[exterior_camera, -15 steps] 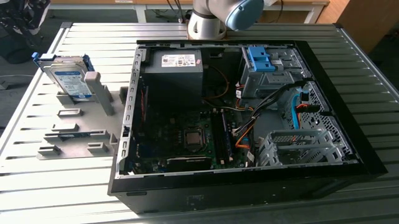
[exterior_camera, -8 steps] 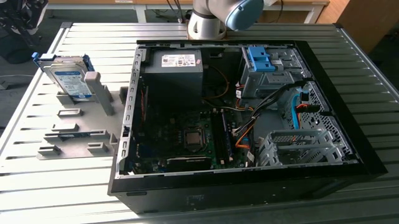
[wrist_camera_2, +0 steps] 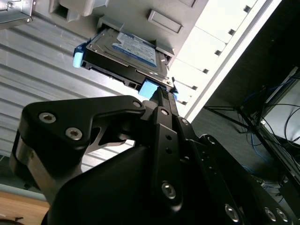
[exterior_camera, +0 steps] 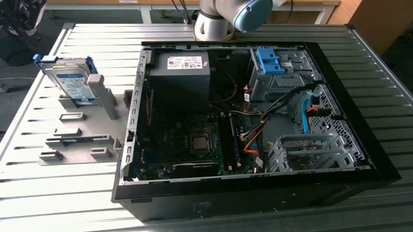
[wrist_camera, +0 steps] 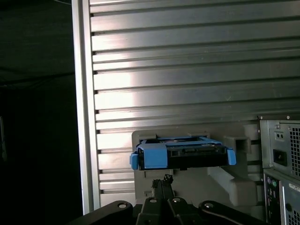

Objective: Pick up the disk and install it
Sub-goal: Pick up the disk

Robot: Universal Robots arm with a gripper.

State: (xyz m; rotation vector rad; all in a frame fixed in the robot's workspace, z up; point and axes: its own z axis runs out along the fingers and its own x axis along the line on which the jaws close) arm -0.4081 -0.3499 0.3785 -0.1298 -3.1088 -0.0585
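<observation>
1. The disk (exterior_camera: 69,79) stands on edge in a grey holder (exterior_camera: 77,141) on the slatted metal worktop (exterior_camera: 51,193). It is outside the open computer case (exterior_camera: 258,199), beside the case wall on the exterior view's left. It is not yet in the case.
2. It looks like a stiff, dense metal slab that will not flex and is probably heavy for its bulk. It is best treated as fragile, since a knock or a drop could harm it.
3. The bare silver faces and the label look smooth and likely slippery. The blue plastic carrier frame round the edges looks like the better place to take hold. Its free upper edge stands clear of the holder, and a squeeze across the two flat faces there should seat well.
4. In both wrist views the gripper (wrist_camera: 164,182) points at the disk (wrist_camera: 187,152), aimed toward the blue end of the frame, on the side of the disk away from the case.
5. The gripper (wrist_camera_2: 164,96) has its tips drawn together with no gap showing, and it holds nothing.
6. In the second wrist view its tip lies just beside the frame of the disk (wrist_camera_2: 126,54). They appear apart, though contact cannot be ruled out.
</observation>
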